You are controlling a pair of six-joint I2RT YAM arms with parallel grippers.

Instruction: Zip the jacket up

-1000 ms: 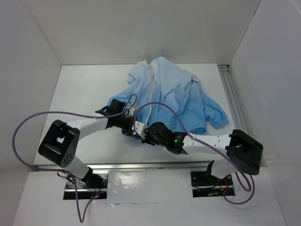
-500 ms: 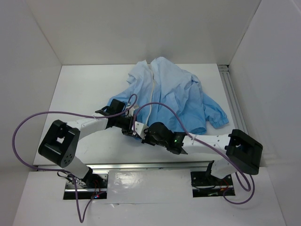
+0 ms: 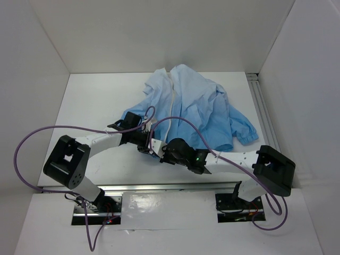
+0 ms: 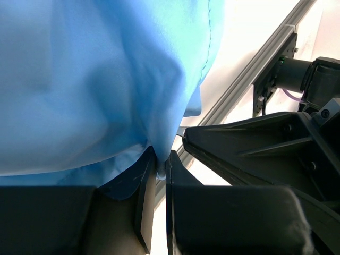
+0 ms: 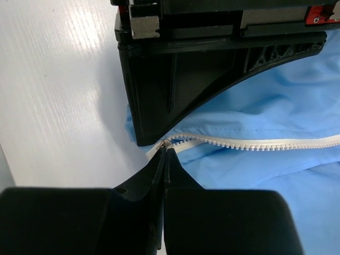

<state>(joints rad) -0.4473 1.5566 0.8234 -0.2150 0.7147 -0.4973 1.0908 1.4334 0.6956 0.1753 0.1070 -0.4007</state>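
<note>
From above, the jacket (image 3: 199, 106) is lying crumpled on the smooth white table (image 3: 90, 101), thin and crinkly, light blue, with a gathered cuff at its right side. Its pale front edge is running down toward the two arms, which are meeting at the near hem. The left gripper (image 3: 143, 139) and right gripper (image 3: 155, 147) are sitting just beside each other there.

In the left wrist view, the black fingers (image 4: 143, 186) are pinching a fold of soft blue fabric (image 4: 95, 74) between them.

In the right wrist view, the tapered black fingers (image 5: 159, 164) are pressing together on the end of the whitish toothed zipper strip (image 5: 255, 143), right under the left gripper's blocky black body.

Compared with a second ago, the right jaws are standing closed rather than slightly apart, and the right arm is sitting a little further left; the jacket is lying unchanged.
</note>
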